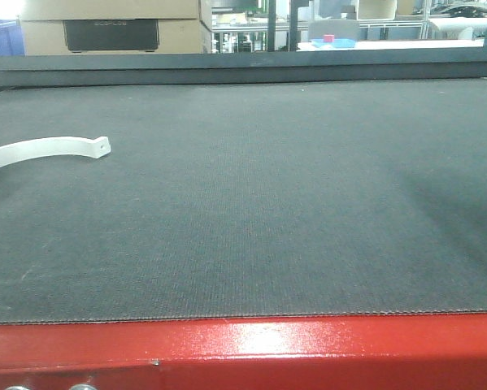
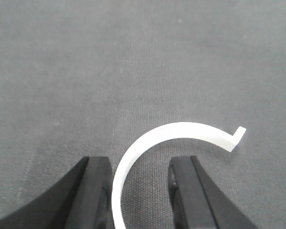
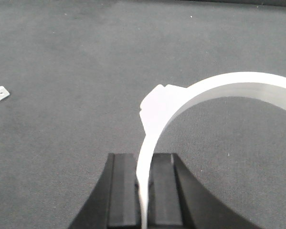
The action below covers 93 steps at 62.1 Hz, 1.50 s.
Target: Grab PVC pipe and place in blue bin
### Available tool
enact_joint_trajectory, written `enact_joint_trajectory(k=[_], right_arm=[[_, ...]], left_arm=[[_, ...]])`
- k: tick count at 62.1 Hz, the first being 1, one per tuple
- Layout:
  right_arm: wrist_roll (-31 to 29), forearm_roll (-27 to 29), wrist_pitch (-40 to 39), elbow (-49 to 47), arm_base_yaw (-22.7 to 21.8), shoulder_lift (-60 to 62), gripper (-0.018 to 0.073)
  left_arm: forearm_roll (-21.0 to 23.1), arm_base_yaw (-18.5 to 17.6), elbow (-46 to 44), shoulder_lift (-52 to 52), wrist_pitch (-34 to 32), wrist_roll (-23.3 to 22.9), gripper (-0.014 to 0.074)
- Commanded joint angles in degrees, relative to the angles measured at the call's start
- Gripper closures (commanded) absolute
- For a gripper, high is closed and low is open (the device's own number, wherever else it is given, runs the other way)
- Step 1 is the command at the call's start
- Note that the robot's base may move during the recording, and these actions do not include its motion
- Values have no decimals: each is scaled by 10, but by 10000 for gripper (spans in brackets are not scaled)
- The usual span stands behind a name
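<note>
Straddling the near end of a curved white PVC pipe (image 2: 181,128), the left pincer (image 2: 139,162) is released, one finger on each side. The arc lies flat on the tabletop (image 1: 267,203), sweeping ahead and right of that pincer. Only its own wrist view shows the right pincer (image 3: 143,157) clenched on a second PVC pipe (image 3: 238,81); the front view catches just the first.
</note>
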State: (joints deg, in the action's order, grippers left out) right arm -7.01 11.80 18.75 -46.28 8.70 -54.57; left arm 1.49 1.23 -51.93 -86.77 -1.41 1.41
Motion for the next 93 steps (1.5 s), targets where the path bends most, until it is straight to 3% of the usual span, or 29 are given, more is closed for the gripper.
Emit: enact_joint_trajectory(k=[1, 27, 47, 64, 93], right_arm=[[-1, 2, -5, -4, -1, 23, 728], [-1, 2, 21, -4, -1, 55, 728], [-1, 2, 25, -4, -1, 55, 728], [-1, 2, 23, -4, -1, 55, 728], [-1, 2, 23, -4, -1, 55, 728]], left_arm=[[17, -3, -13, -19, 3, -4, 369], [35, -3, -17, -62, 31, -4, 369], [68, 32, -20, -64, 50, -4, 369], [74, 31, -20, -65, 58, -4, 225], [99, 26, -50, -105, 87, -4, 225]])
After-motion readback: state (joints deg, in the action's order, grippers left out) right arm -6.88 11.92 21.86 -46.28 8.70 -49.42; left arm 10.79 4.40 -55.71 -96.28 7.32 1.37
